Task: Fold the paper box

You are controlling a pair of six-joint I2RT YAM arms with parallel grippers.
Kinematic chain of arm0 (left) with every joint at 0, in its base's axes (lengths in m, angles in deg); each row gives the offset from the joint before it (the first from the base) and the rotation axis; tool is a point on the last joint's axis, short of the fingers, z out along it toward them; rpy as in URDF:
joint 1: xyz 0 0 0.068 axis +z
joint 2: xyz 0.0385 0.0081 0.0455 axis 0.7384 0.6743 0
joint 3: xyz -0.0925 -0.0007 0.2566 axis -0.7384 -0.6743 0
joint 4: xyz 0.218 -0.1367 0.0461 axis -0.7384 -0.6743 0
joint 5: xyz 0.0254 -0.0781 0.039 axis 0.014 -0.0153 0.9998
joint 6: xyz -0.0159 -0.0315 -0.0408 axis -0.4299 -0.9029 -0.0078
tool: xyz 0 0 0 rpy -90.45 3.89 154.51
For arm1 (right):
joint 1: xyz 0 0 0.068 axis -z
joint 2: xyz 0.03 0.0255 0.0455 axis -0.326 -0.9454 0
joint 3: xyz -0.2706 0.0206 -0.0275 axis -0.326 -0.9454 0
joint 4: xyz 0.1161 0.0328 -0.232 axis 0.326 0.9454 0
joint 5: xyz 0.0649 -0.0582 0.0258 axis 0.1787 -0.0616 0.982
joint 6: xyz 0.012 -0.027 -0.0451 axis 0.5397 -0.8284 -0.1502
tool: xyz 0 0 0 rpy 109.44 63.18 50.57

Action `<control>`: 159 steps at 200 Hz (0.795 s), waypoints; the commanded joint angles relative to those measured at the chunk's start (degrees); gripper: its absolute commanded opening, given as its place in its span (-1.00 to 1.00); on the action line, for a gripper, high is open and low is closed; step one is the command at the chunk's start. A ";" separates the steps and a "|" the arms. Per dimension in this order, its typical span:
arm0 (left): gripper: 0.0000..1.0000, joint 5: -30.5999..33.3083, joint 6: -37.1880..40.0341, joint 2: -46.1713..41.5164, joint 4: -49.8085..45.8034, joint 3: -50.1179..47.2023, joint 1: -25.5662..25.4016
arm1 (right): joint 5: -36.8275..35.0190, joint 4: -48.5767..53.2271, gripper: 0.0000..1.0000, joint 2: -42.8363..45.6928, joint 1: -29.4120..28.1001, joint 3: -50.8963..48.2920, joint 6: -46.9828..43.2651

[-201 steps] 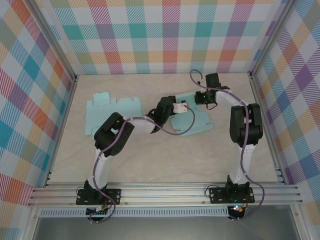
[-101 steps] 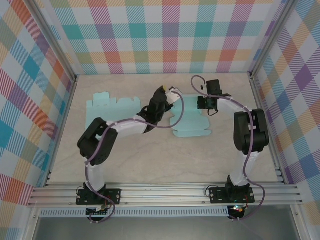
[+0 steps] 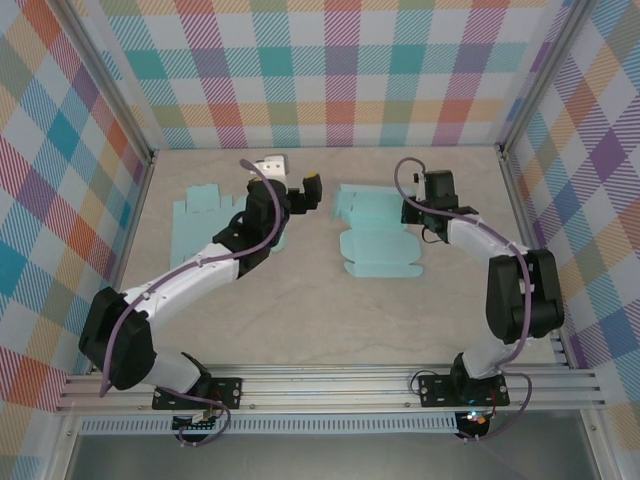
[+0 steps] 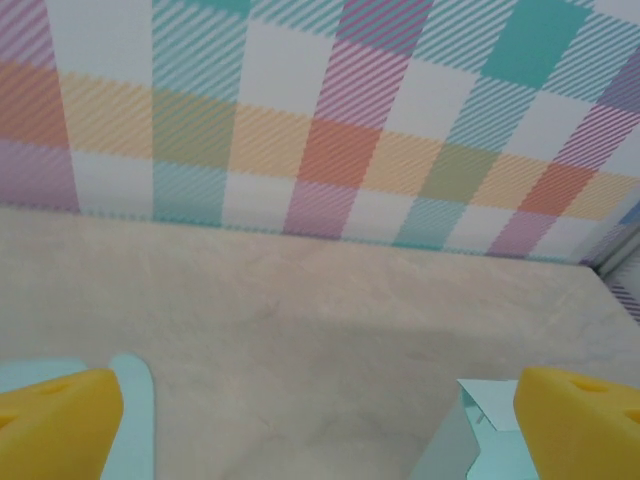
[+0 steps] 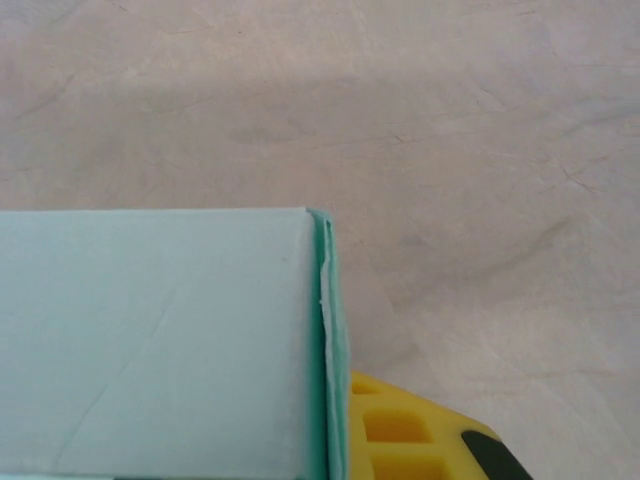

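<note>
The light teal paper box (image 3: pixel 378 250) lies partly folded in the middle of the table, with a raised wall along its back edge. My right gripper (image 3: pixel 418 210) is shut on the box's right back corner. In the right wrist view the box panel (image 5: pixel 160 340) sits against one yellow finger (image 5: pixel 410 435). My left gripper (image 3: pixel 288 188) hangs wide open left of the box, facing the back wall, with nothing in it. Its yellow fingertips (image 4: pixel 55 425) frame bare table, and the box's corner (image 4: pixel 480 440) shows at the lower right.
A second flat teal paper cutout (image 3: pixel 205 215) lies at the back left, and its edge (image 4: pixel 130 420) shows beside my left finger. Plaid walls (image 3: pixel 330 70) close in the back and sides. An aluminium rail (image 3: pixel 330 385) runs along the near edge.
My left gripper opened, let go of the box and swung left and back away from it. The right gripper stayed shut on the box and shifted slightly right.
</note>
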 commanded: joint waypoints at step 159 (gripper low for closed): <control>0.95 -14.73 -13.25 12.46 -11.52 10.34 -6.62 | -5.51 -11.19 -1.00 21.08 -1.60 -17.89 -1.32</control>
